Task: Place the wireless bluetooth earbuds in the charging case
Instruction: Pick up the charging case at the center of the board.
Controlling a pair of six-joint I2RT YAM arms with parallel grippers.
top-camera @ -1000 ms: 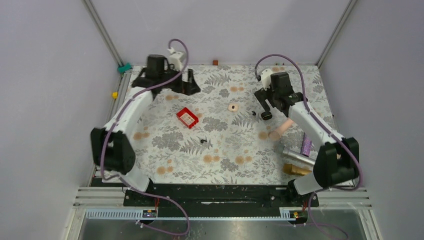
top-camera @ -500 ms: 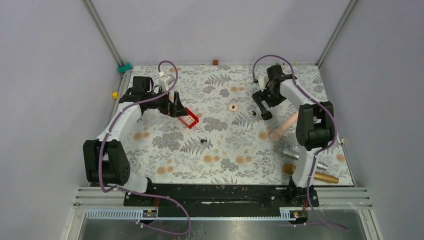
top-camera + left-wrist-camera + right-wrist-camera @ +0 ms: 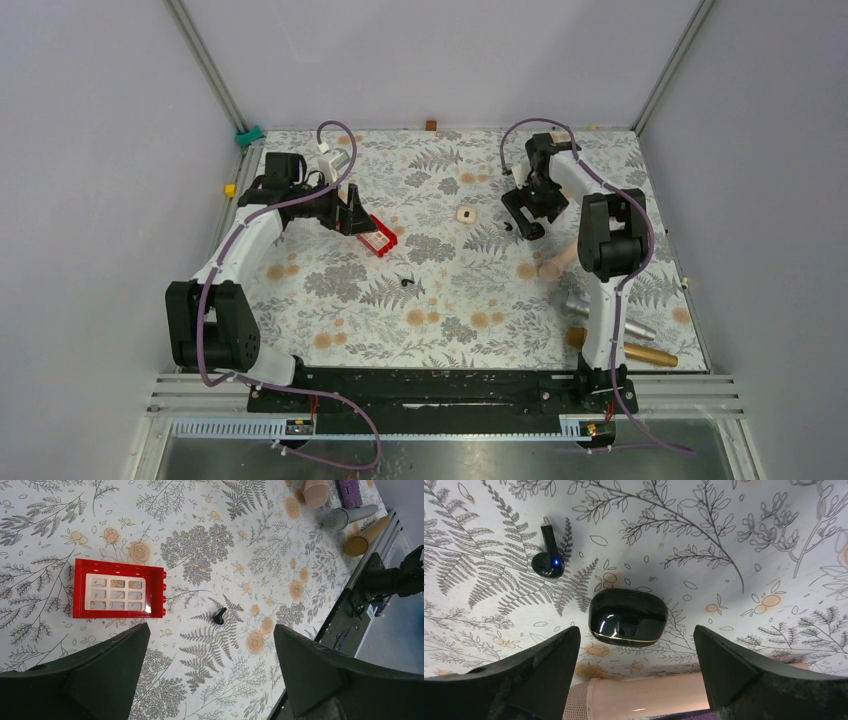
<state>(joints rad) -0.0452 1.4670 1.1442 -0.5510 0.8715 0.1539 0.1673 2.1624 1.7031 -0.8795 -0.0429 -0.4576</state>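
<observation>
The charging case (image 3: 628,617), a glossy black pebble, lies on the floral mat just ahead of my right gripper (image 3: 636,635), whose jaws stand open on either side of it without touching. One earbud (image 3: 549,560), showing a blue light, lies to the case's left. In the top view the case (image 3: 536,232) sits at the right gripper's fingertips, this earbud just left of them. The other earbud (image 3: 218,616) lies alone mid-mat (image 3: 405,281). My left gripper (image 3: 211,630) hovers open and empty above the mat, next to the red box.
A red box (image 3: 119,595) with a white grid insert lies left of centre (image 3: 375,237). A pink microphone (image 3: 644,695) lies just in front of the case (image 3: 560,258). Grey (image 3: 600,312) and gold (image 3: 625,348) microphones lie at the right. A small peach disc (image 3: 465,214) sits mid-back.
My left arm came down from the back edge to beside the red box, then held still. The right arm lowered its gripper toward the case.
</observation>
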